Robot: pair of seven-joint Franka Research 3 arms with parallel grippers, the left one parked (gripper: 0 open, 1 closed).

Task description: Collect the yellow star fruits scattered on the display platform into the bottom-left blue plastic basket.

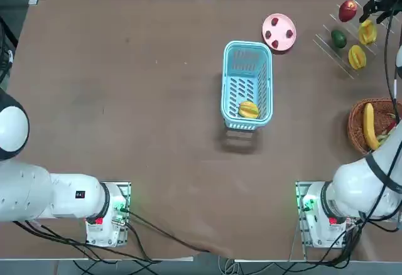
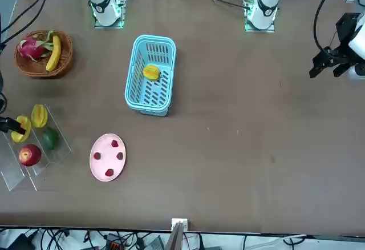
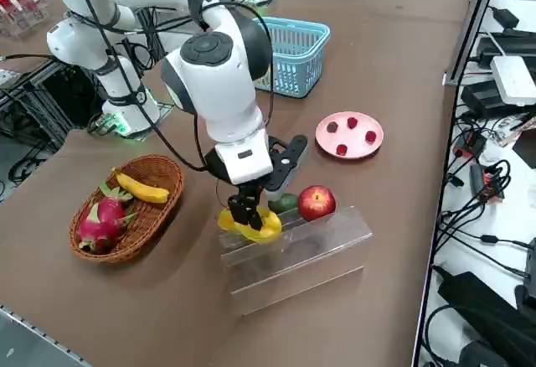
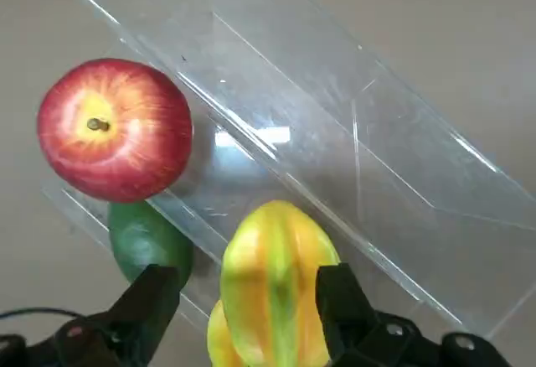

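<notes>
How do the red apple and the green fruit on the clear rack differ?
The red apple is round, while the green fruit is a longer oval. The apple is the larger; the green fruit is smaller. The apple is red with a yellow patch around its stem, whereas the green fruit is plain dark green. Both sit on the clear rack.

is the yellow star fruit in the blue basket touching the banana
Apart: the top view shows the star fruit inside the blue plastic basket and the banana in the brown wicker basket, bare table between.
</notes>
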